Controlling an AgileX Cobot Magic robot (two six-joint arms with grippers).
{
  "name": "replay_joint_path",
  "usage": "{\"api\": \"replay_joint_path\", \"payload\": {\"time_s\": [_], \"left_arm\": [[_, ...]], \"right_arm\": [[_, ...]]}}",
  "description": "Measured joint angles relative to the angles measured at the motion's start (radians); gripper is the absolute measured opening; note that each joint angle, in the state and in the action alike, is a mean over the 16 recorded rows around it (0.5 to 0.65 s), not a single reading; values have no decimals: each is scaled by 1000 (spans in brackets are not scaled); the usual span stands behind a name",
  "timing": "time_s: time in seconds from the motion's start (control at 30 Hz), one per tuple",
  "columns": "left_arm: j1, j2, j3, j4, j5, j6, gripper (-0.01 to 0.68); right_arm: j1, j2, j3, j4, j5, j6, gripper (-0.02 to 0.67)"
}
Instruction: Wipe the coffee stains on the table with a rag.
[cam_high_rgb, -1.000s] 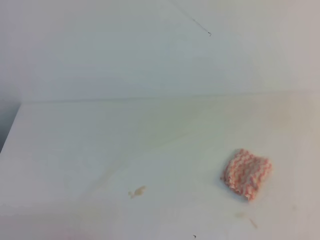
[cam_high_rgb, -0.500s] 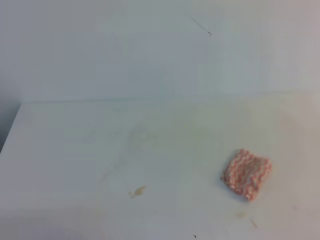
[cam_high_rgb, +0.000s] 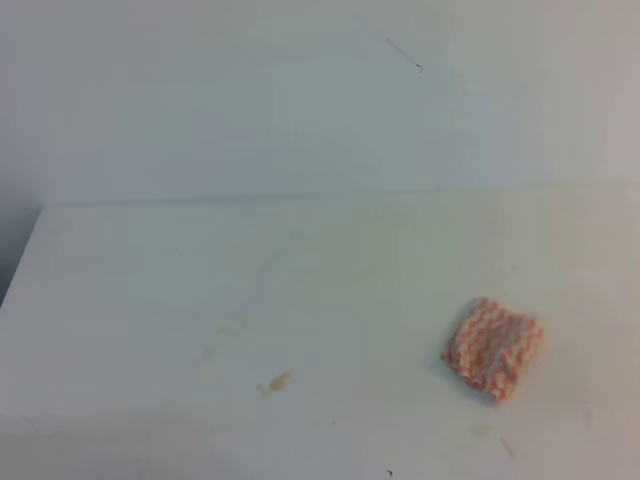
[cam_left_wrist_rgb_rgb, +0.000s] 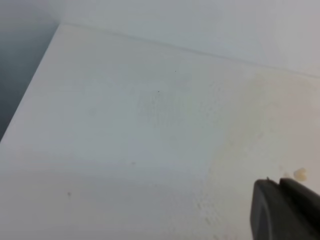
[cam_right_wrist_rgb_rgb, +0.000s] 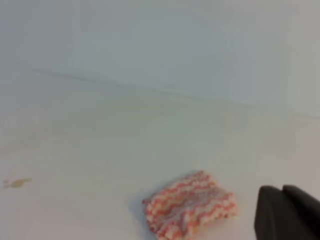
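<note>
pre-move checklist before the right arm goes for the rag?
1. Rag free on the table, nothing on or touching it: ok.
2. Coffee stain visible and unwiped, left of the rag, clear gap between them: ok.
3. Right gripper short of the rag, off to its right in the right wrist view, no contact: ok.
4. Right fingers open for a grasp: not ok, they sit together, shut and empty.
5. Left gripper away from the rag, holding nothing: ok; open or shut: cannot tell.
6. Smaller tan marks in front of the rag, whether coffee or scuffs: cannot tell.
</note>
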Motion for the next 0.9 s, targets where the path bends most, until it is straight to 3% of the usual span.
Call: {"api": "replay_joint_path", "payload": {"time_s": [0.27, 0.67, 0.9], "left_arm": [[0, 0, 0, 0, 0, 0, 1], [0, 0, 0, 0, 0, 0, 1], [0, -1, 0, 0, 0, 0, 1]], "right_arm": [[-112, -165, 122, 0, 20, 0, -2], [-419, -483, 242, 0, 100, 0, -2], [-478, -538, 252, -1, 148, 0, -2]]}}
